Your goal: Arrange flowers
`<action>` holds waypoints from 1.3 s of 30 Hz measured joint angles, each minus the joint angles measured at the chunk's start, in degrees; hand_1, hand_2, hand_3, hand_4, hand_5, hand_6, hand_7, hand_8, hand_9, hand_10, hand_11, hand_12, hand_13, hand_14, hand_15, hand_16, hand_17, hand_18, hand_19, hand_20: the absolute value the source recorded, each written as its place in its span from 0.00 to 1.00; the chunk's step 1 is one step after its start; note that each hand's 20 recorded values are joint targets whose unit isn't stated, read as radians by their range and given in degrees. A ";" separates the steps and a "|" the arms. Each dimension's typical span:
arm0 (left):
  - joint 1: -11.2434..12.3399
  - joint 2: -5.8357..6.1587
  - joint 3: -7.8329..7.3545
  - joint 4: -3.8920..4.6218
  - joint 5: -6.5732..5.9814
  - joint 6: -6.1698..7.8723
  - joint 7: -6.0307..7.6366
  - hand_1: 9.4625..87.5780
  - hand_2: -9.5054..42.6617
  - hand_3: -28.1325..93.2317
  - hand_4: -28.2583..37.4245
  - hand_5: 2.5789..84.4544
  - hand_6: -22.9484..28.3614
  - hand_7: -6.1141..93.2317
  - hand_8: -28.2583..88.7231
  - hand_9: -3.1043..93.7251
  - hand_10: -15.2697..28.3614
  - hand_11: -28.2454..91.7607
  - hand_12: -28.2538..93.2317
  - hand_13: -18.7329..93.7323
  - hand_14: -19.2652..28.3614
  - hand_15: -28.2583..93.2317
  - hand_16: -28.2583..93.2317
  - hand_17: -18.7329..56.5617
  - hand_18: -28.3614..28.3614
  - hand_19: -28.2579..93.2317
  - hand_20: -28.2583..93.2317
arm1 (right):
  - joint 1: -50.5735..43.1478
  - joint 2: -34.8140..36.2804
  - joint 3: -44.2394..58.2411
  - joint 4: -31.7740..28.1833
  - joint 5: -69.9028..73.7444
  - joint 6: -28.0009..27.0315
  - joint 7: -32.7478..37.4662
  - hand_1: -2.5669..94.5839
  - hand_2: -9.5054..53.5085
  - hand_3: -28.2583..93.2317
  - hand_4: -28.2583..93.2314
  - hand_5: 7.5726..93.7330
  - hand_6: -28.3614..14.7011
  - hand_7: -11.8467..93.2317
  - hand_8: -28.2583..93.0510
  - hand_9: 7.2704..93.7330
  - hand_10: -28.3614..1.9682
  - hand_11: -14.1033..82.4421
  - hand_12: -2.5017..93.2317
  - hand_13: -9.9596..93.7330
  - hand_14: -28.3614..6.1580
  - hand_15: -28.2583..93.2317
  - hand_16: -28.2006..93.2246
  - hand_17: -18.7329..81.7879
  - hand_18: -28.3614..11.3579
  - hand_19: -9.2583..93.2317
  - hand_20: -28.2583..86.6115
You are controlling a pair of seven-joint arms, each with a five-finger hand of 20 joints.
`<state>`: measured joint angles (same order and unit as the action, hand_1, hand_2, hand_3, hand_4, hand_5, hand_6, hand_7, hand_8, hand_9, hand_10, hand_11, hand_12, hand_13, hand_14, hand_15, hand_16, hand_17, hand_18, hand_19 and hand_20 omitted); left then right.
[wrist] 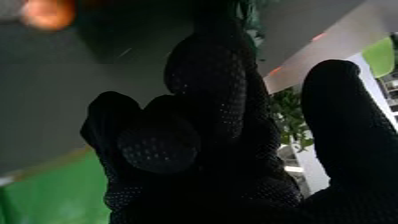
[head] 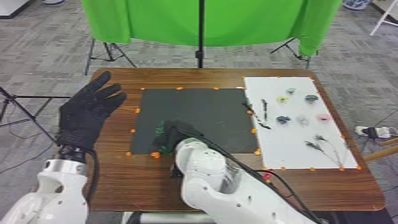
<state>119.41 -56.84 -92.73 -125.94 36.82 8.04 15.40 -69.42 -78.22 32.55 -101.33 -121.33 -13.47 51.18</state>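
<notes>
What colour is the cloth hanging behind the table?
Bright green, showing best in the head view.

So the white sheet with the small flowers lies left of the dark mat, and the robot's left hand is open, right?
Not quite. The head view shows the white sheet with the small flowers right of the dark mat; the left hand is open, as you say.

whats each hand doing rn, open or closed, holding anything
Left hand: open, holding nothing.
Right hand: closed, its fingers curled round some greenery.
</notes>
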 measured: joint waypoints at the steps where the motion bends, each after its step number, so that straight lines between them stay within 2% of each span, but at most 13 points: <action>1: -0.31 0.06 0.14 0.11 0.00 -0.03 -0.05 0.18 0.29 0.90 0.07 0.45 0.64 0.18 0.16 0.41 0.81 0.44 0.32 0.41 0.99 0.65 0.16 0.13 0.96 0.68 0.33 | 0.11 -0.40 0.18 0.15 1.31 0.02 0.24 0.31 0.27 0.80 0.02 0.85 0.57 0.21 0.13 0.98 0.52 0.63 0.25 0.86 0.41 0.90 0.40 0.68 0.04 1.00 0.82; 6: -1.55 0.19 0.44 0.49 0.03 -0.09 -0.39 0.18 0.29 0.90 0.07 0.45 0.64 0.18 0.16 0.41 0.81 0.44 0.32 0.41 1.00 0.66 0.16 0.13 0.96 0.68 0.33 | 1.14 -1.74 -0.33 1.12 4.76 0.80 1.30 0.30 0.27 0.80 0.02 0.85 0.58 0.21 0.13 0.99 0.53 0.63 0.25 0.86 0.42 0.90 0.39 0.68 0.04 1.00 0.81; 11: -1.37 0.14 0.16 0.35 0.03 -0.04 -0.60 0.18 0.29 0.90 0.07 0.45 0.64 0.18 0.16 0.41 0.81 0.44 0.32 0.41 1.00 0.66 0.16 0.13 0.96 0.68 0.33 | 2.70 -1.23 -4.95 1.81 -0.30 4.90 2.76 0.30 0.26 0.81 0.03 0.95 0.60 0.25 0.12 1.00 0.55 0.68 0.22 0.90 0.44 0.89 0.39 0.73 0.02 1.00 0.82; 14: 0.02 -0.17 -0.93 -0.36 0.03 0.17 -0.85 0.18 0.29 0.90 0.07 0.45 0.64 0.18 0.16 0.41 0.81 0.44 0.32 0.41 1.00 0.66 0.16 0.13 0.96 0.68 0.33 | 3.35 0.02 -8.16 1.91 -6.79 7.95 3.30 0.30 0.26 0.82 0.03 1.00 0.60 0.29 0.13 1.00 0.54 0.70 0.20 0.91 0.45 0.89 0.39 0.74 0.02 1.00 0.82; 19: 3.97 -0.50 -3.09 -1.67 -0.02 0.77 -0.57 0.19 0.29 0.90 0.07 0.46 0.64 0.18 0.16 0.41 0.81 0.44 0.32 0.41 0.99 0.65 0.16 0.13 0.96 0.68 0.33 | 1.67 2.03 -3.86 0.05 -8.18 5.17 3.68 0.29 0.26 0.82 0.04 1.00 0.60 0.32 0.12 1.00 0.53 0.72 0.19 0.92 0.44 0.89 0.40 0.75 0.02 1.00 0.83; 21: 5.48 -0.51 -3.57 -1.90 -0.08 1.02 -0.19 0.19 0.29 0.90 0.07 0.46 0.64 0.18 0.17 0.41 0.81 0.44 0.32 0.41 0.99 0.65 0.16 0.14 0.96 0.68 0.33 | 1.60 3.61 -2.43 -1.46 -6.57 4.28 3.99 0.29 0.25 0.82 0.04 1.00 0.59 0.33 0.12 1.00 0.52 0.71 0.19 0.91 0.44 0.89 0.40 0.74 0.02 1.00 0.83; 23: 6.69 -0.51 -3.83 -1.97 -0.22 1.25 0.35 0.19 0.29 0.90 0.07 0.46 0.64 0.18 0.17 0.41 0.81 0.44 0.32 0.41 0.99 0.65 0.16 0.13 0.96 0.68 0.34 | 1.56 5.52 -1.14 -3.50 -3.84 4.18 4.29 0.29 0.25 0.82 0.04 0.99 0.58 0.29 0.13 1.00 0.52 0.66 0.21 0.90 0.42 0.88 0.40 0.72 0.01 1.00 0.82; 25: 7.48 -0.51 -3.93 -1.98 -0.44 1.48 0.99 0.19 0.29 0.90 0.07 0.45 0.64 0.18 0.17 0.41 0.81 0.44 0.32 0.41 0.99 0.65 0.16 0.14 0.96 0.68 0.34 | 1.10 7.39 0.77 -5.95 -1.38 4.41 4.36 0.29 0.25 0.82 0.04 0.94 0.56 0.25 0.14 0.98 0.44 0.56 0.23 0.85 0.37 0.85 0.38 0.66 0.00 1.00 0.71; 27: 7.95 -0.51 -3.97 -1.98 -0.68 1.69 1.63 0.18 0.29 0.90 0.07 0.45 0.64 0.18 0.17 0.41 0.81 0.44 0.32 0.41 0.99 0.65 0.16 0.14 0.96 0.68 0.34 | -0.04 9.26 3.50 -8.91 0.14 5.51 4.51 0.29 0.25 0.82 0.04 0.93 0.55 0.25 0.14 0.96 0.40 0.53 0.23 0.84 0.34 0.82 0.37 0.63 0.00 1.00 0.65; 29: 8.23 -0.51 -4.04 -1.98 -0.88 1.92 2.22 0.18 0.29 0.90 0.07 0.45 0.64 0.18 0.17 0.41 0.81 0.43 0.32 0.41 0.99 0.65 0.16 0.14 0.96 0.68 0.34 | -1.76 11.23 6.74 -12.10 0.89 7.85 4.86 0.30 0.24 0.82 0.05 0.93 0.55 0.25 0.14 0.96 0.38 0.52 0.22 0.83 0.33 0.81 0.37 0.62 0.00 1.00 0.62; 34: 9.20 -0.43 -4.22 -2.33 -1.42 2.71 3.71 0.18 0.29 0.90 0.07 0.45 0.64 0.17 0.17 0.40 0.81 0.43 0.32 0.41 0.99 0.65 0.16 0.13 0.96 0.68 0.34 | -7.63 17.58 16.74 -19.59 2.58 12.39 6.34 0.31 0.21 0.82 0.05 0.82 0.53 0.25 0.14 0.88 0.32 0.51 0.22 0.78 0.32 0.81 0.36 0.58 0.00 1.00 0.58; 37: 9.85 -0.29 -4.19 -2.50 -1.70 2.90 4.61 0.18 0.29 0.90 0.06 0.45 0.64 0.17 0.17 0.40 0.80 0.43 0.32 0.41 0.99 0.65 0.16 0.13 0.96 0.68 0.34 | -11.86 23.12 22.75 -22.41 2.63 15.55 7.32 0.32 0.19 0.84 0.05 0.78 0.52 0.25 0.14 0.83 0.32 0.52 0.21 0.75 0.31 0.82 0.35 0.55 0.01 1.00 0.56; 39: 10.21 -0.01 -4.06 -2.50 -1.93 2.96 5.40 0.18 0.29 0.90 0.06 0.45 0.64 0.17 0.17 0.40 0.80 0.43 0.32 0.41 0.99 0.65 0.16 0.13 0.96 0.68 0.34 | -15.19 27.36 26.74 -23.21 2.65 19.57 8.01 0.33 0.18 0.85 0.04 0.76 0.52 0.25 0.14 0.81 0.32 0.53 0.21 0.73 0.32 0.83 0.35 0.54 0.03 1.00 0.55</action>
<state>129.62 -56.85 -96.79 -128.43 34.89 11.00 20.79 -84.60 -50.86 59.29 -124.55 -118.68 6.10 59.19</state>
